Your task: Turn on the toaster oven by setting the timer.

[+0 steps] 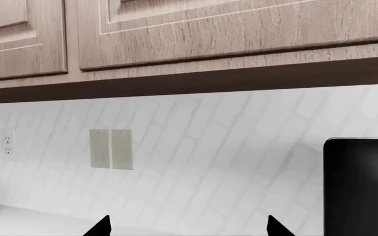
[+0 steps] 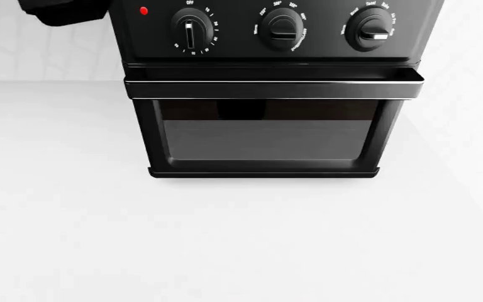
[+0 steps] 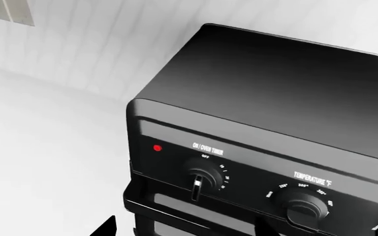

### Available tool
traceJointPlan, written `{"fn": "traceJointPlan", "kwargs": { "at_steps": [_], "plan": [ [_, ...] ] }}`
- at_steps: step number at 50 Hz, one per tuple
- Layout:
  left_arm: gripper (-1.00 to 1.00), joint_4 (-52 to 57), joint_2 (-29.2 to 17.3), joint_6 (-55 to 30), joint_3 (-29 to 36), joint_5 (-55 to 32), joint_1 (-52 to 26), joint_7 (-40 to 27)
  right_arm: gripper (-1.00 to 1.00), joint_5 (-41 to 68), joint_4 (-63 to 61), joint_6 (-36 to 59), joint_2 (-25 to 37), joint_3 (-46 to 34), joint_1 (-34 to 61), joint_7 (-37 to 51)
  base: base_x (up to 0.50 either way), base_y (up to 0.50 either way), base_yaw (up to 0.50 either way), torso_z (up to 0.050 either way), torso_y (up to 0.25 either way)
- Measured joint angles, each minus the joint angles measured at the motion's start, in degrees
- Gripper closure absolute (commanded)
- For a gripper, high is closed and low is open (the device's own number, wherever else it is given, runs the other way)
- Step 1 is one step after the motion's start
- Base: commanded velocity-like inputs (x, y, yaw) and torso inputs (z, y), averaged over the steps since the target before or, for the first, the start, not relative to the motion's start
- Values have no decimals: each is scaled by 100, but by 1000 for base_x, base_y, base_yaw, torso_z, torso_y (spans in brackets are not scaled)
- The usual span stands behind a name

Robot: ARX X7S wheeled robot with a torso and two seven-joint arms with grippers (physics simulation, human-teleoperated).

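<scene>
The right claw (image 3: 187, 227) shows only as two dark fingertips at the edge of its wrist view, set wide apart and holding nothing. It hangs in front of and above the toaster oven (image 2: 271, 94), near the timer (image 3: 204, 181) but not touching it. The left claw (image 1: 187, 227) is likewise spread wide and empty, facing the tiled backsplash (image 1: 208, 147) under the cabinets (image 1: 175, 34), with a black corner that is probably the oven at the side of its view.

The oven stands at the rear edge of the white surface (image 2: 224, 251), about midway along it, door shut. The timer is the leftmost of three knobs, beside the red light (image 2: 144, 11). Its pointer points up, at the OFF mark above it.

The main risk is closing on the wrong knob — the temperature knob (image 3: 305, 206) sits just beside the timer and looks much the same. A wide claw coming in off-centre may catch the knob's rim and slip, or strike the bar handle (image 2: 273, 82) just below. Pushing hard could shove the oven back. The knob looks not yet turned, though the frames cannot confirm it — twisting may overshoot.
</scene>
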Motion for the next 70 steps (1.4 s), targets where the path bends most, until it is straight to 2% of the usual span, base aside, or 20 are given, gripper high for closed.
{"fn": "traceJointPlan", "kwargs": {
  "at_steps": [20,46,70],
  "plan": [
    [-100,21,-15,13,-110,-6,124,12,-100,91,143,-354,-230,-274,-74,52,0,0,0,0,0],
    [-100,31,-22,51,-160,-19,218,12,-100,488,-240,-1074,-55,-1189,-29,182,0,0,0,0,0],
    [-100,36,-16,84,-191,-11,284,34,-100,311,300,-945,-414,-1517,102,-70,0,0,0,0,0]
  ]
}}
